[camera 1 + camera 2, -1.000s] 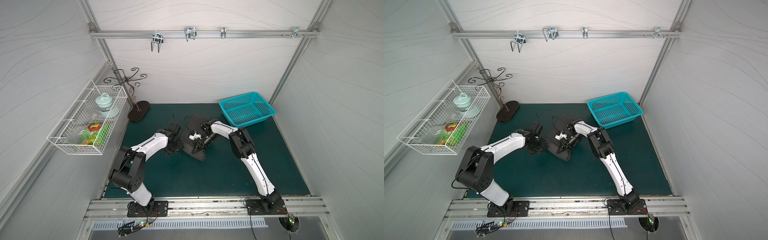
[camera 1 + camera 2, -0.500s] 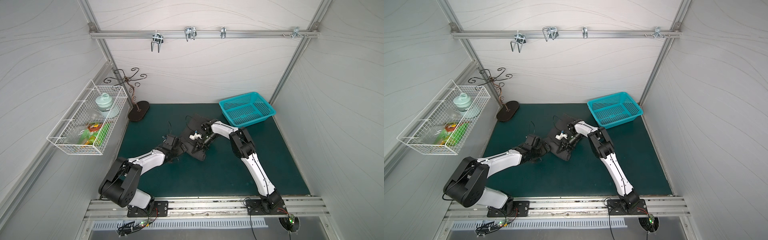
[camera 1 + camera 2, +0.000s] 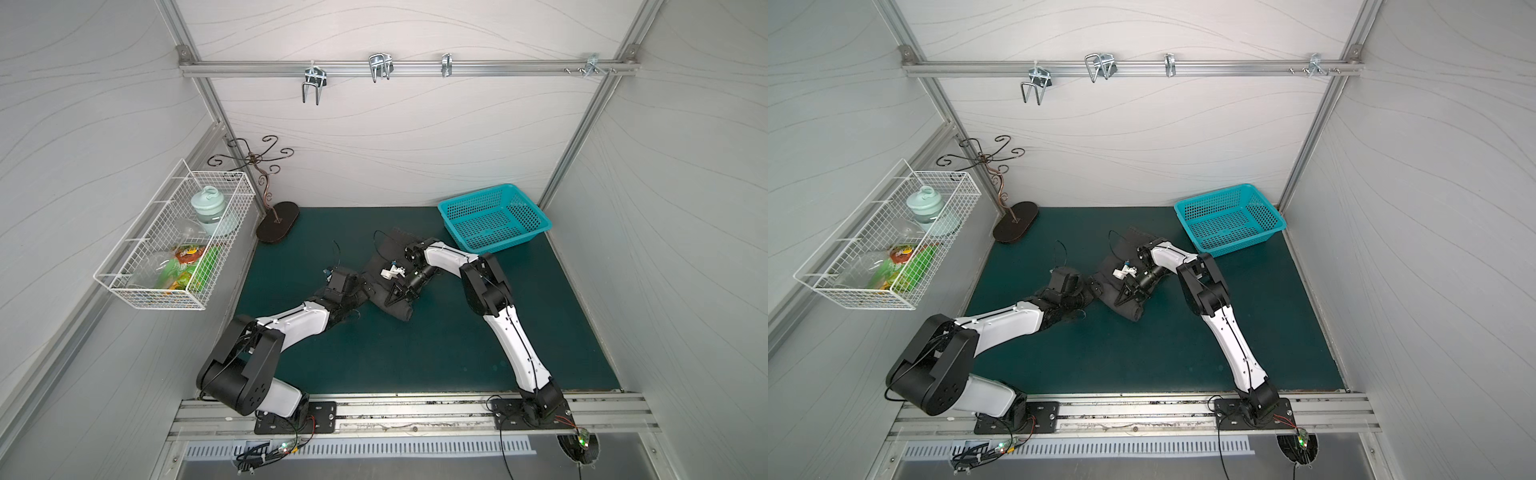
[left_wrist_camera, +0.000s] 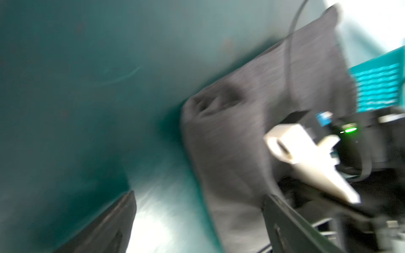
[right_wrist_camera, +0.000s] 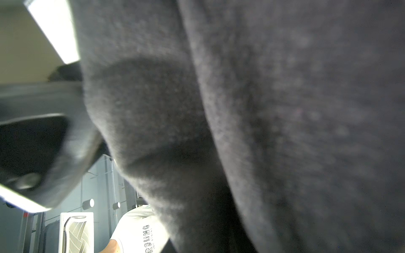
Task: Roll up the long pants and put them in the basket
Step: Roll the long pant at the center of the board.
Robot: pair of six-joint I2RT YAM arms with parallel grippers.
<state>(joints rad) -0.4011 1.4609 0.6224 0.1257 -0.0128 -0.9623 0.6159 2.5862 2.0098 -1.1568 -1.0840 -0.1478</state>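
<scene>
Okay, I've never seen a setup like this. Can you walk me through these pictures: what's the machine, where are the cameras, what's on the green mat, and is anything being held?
It is two robot arms, the left arm and the right arm, bolted at the front of a green mat. Each ends in a two-fingered gripper. Two pictures look down from overhead and are nearly alike. The other two come from small cameras on the wrists, so they are close up and blurry. On the mat lie dark grey pants, partly bundled, with a teal basket at the back. The right gripper appears closed on the pants, and cloth fills its wrist view. The left gripper is open beside the pants, holding nothing.
</scene>
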